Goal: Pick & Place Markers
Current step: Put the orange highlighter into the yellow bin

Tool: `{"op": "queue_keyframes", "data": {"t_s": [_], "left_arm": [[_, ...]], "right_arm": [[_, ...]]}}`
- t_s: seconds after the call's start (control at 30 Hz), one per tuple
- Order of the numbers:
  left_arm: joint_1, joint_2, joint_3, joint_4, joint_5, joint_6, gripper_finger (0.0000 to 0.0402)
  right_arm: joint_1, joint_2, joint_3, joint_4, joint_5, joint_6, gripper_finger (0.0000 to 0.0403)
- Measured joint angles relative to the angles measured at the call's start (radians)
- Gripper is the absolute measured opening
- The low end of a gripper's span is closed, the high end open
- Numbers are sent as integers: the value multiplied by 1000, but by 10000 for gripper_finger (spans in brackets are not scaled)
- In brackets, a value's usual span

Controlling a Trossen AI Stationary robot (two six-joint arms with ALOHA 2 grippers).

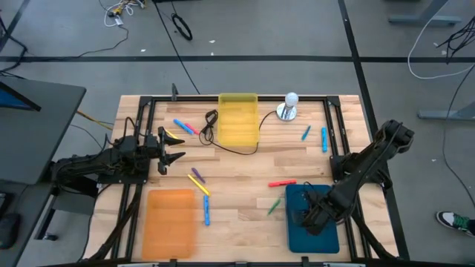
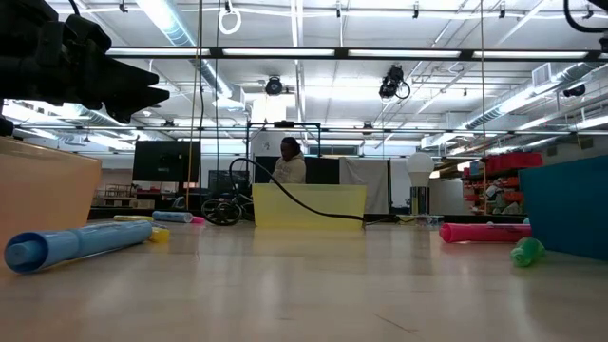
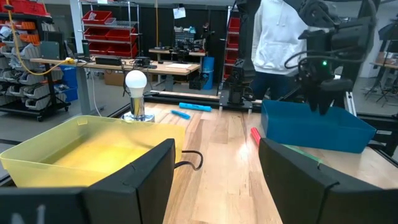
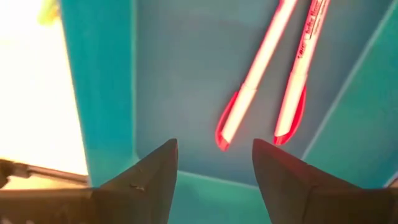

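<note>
Two pink-red markers (image 4: 255, 74) (image 4: 301, 68) lie side by side on the floor of the teal tray (image 1: 320, 236). My right gripper (image 4: 214, 168) hangs open above them, pointing down into the tray (image 1: 306, 215), with nothing between its fingers. Other markers lie loose on the table: a pink-red one (image 1: 282, 182), a green one (image 1: 276, 205), blue ones (image 1: 324, 139) (image 1: 206, 211), yellow and purple ones (image 1: 197, 179). My left gripper (image 1: 174, 148) waits open and level at the table's left side.
A yellow tray (image 1: 237, 119) stands at the far middle, with a black cable (image 1: 230, 148) running around its front. An orange tray (image 1: 171, 221) sits near left. A white bulb on a metal base (image 1: 289, 105) stands far right of the yellow tray. A person stands beyond the table (image 3: 280, 37).
</note>
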Motion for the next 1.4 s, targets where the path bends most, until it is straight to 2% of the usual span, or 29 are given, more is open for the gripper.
{"op": "queue_keyframes", "data": {"t_s": [0.47, 0.73, 0.93, 1.1, 1.4], "left_arm": [[0, 0, 0, 0, 0, 0, 238], [0, 0, 0, 0, 0, 0, 238], [0, 0, 0, 0, 0, 0, 238], [0, 0, 0, 0, 0, 0, 238], [0, 0, 0, 0, 0, 0, 238]], "right_arm": [[-76, -129, 0, -174, 0, -21, 208], [-117, -157, 0, -266, 0, -42, 208], [-125, -157, 0, -230, 1, -200, 208], [-125, -157, 0, -188, 30, -394, 208], [-124, -157, 0, -150, 37, -592, 207]]}}
